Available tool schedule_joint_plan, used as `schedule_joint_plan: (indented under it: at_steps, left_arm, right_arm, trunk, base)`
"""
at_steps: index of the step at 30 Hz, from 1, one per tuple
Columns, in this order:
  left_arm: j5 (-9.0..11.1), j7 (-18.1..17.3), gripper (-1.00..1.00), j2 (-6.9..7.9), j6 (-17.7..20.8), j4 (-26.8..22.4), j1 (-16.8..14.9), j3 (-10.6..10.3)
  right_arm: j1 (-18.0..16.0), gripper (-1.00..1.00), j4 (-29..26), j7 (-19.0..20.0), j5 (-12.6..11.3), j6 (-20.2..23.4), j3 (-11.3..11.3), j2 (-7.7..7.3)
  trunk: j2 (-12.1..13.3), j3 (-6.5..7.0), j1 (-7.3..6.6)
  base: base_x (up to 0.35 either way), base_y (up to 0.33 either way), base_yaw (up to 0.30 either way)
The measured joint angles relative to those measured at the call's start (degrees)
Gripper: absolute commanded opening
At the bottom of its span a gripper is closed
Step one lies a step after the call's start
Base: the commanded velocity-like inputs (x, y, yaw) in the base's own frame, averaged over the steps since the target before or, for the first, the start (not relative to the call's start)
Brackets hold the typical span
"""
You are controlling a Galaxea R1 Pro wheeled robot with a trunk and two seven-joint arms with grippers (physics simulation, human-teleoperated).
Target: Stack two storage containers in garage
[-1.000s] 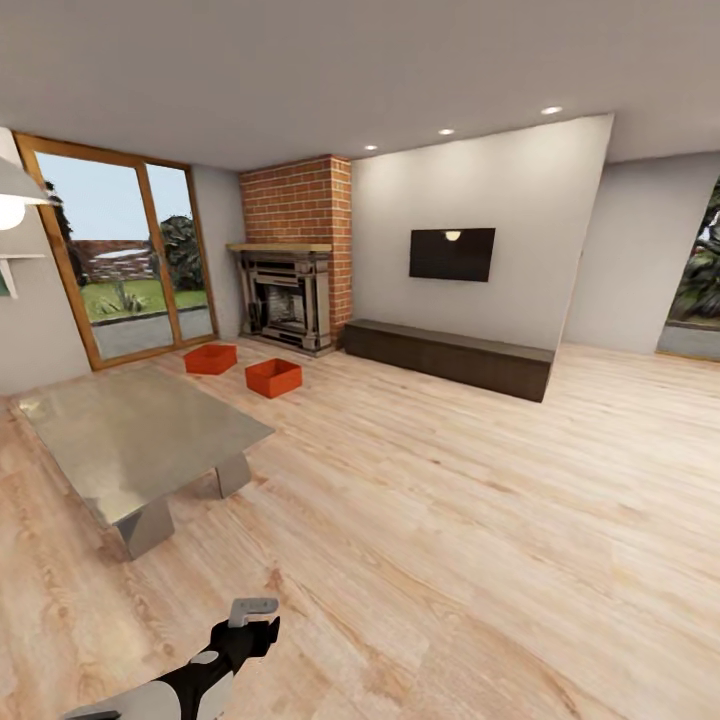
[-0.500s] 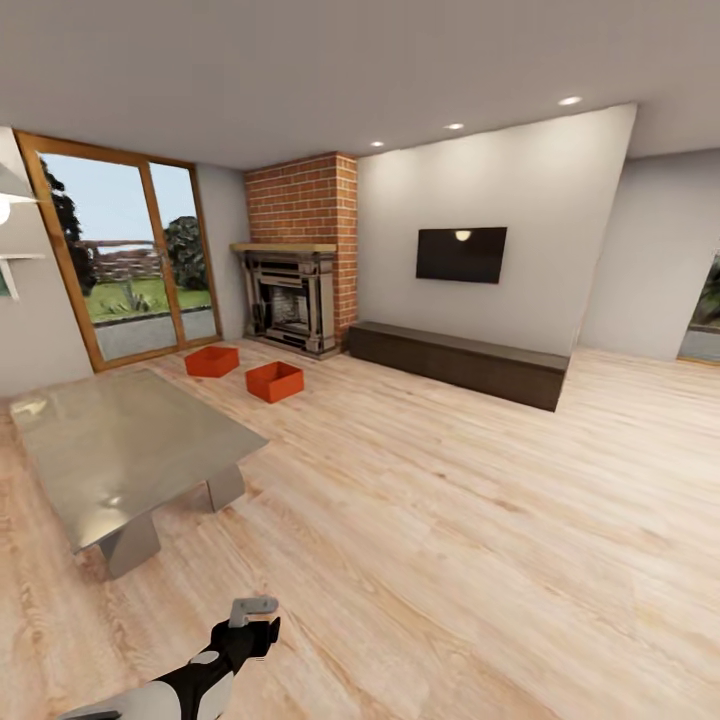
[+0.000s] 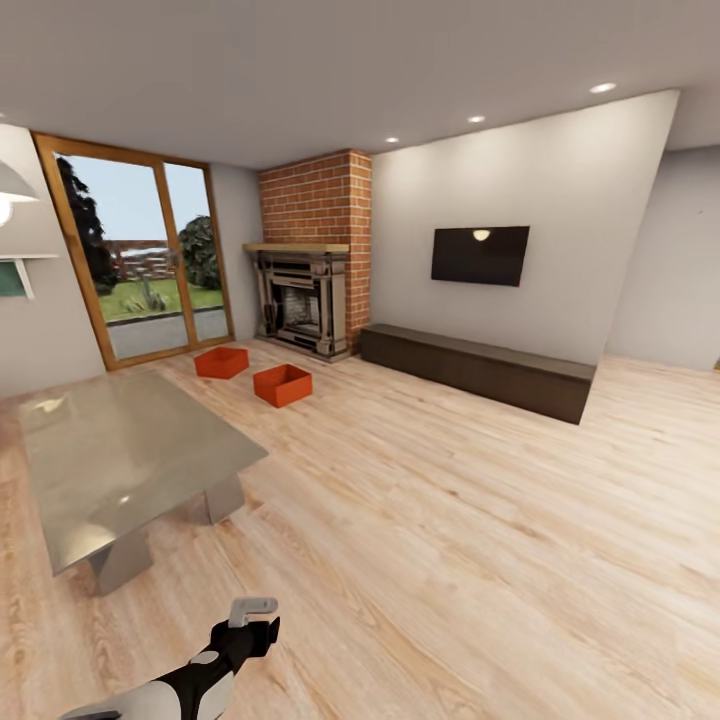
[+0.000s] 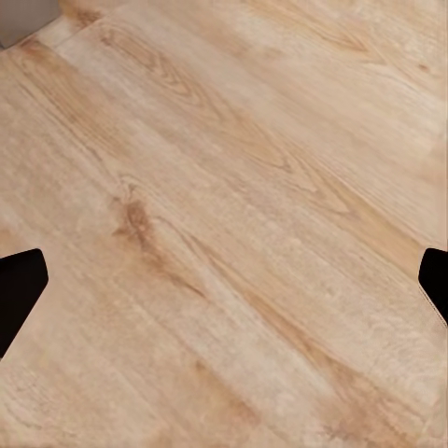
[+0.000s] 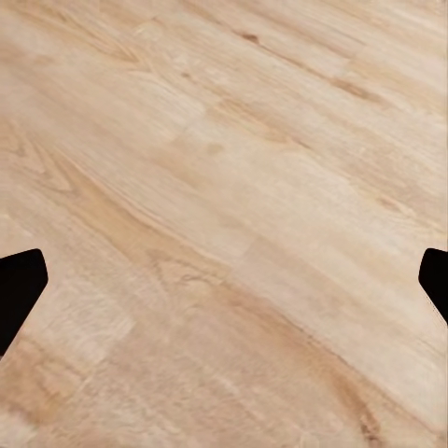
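Note:
Two orange-red storage containers stand on the light wood plank floor of the living room, far ahead by the brick fireplace (image 3: 310, 250). The nearer container (image 3: 282, 385) sits a little right of the farther one (image 3: 221, 362); both are open-topped and look empty. My left gripper (image 3: 250, 615) hangs low at the bottom left of the head view, far from both. In the left wrist view the left gripper (image 4: 224, 289) is open over bare planks, its dark fingertips (image 4: 19, 289) spread wide. The right gripper (image 5: 224, 289) is open above the planks too.
A low grey table (image 3: 120, 450) stands at the left between me and the containers. A long dark bench (image 3: 480, 370) runs under a wall television (image 3: 480, 255). Wood-framed glass doors (image 3: 140, 260) are at the far left. Open plank floor (image 3: 450, 520) stretches ahead and right.
The whole picture has shifted rightward, so the camera has turned left. The containers and table stay where they stood on the floor. My left arm holds the same pose.

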Motion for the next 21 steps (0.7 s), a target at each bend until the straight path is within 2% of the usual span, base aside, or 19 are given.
schedule_joint_plan:
  at_steps: [12,21]
  left_arm:
    - [0.0,0.0,1.0,-0.03,0.0,0.0,0.0,0.0]
    - [0.0,0.0,1.0,-0.07,0.0,0.0,0.0,0.0]
  right_arm:
    - [0.0,1.0,0.0,0.0,0.0,0.0,0.0,0.0]
    - [0.0,1.0,0.0,0.0,0.0,0.0,0.0,0.0]
  trunk:
    - [0.0,0.0,0.0]
    - [0.0,0.0,0.0]
  base:
    - [0.325,-0.156,0.007]
    - [0.325,-0.163,0.209]
